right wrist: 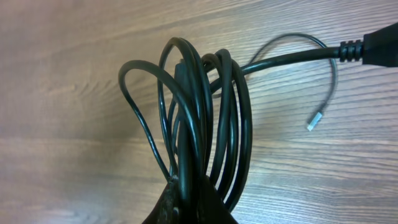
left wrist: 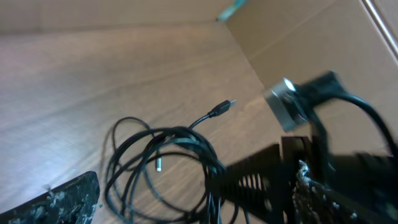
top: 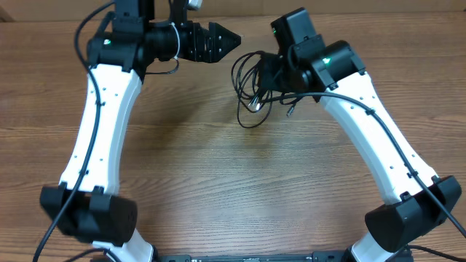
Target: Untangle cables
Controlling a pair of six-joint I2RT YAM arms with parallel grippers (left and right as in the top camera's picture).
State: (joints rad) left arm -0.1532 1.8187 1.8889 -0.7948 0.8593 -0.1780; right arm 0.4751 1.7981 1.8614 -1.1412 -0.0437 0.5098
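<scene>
Cables (top: 251, 87) are bunching up in a loose black coil near the far edge of the tabletop (top: 218, 182), a little to the right of its middle. We are pinching that coil with our right end effector (right wrist: 186, 202). Its two fingers are pressing together on several loops at once, and the loops are fanning out from the tips in the right wrist view. One thin strand is curling off to the side and ending in a small silver plug (right wrist: 314, 122). A thicker black plug (right wrist: 373, 46) is poking in from the side of that view, and its cord is running into the bundle. We cannot tell how much of the coil is touching the wood.

Our left end effector (top: 227, 41) is hovering near the far edge too, just left of the cables and not touching them. Its fingers (left wrist: 62, 202) are spreading wide apart and holding nothing. In the left wrist view the coil is showing between them, with one loose end (left wrist: 224, 106) pointing toward a brown cardboard wall (left wrist: 323, 37).
</scene>
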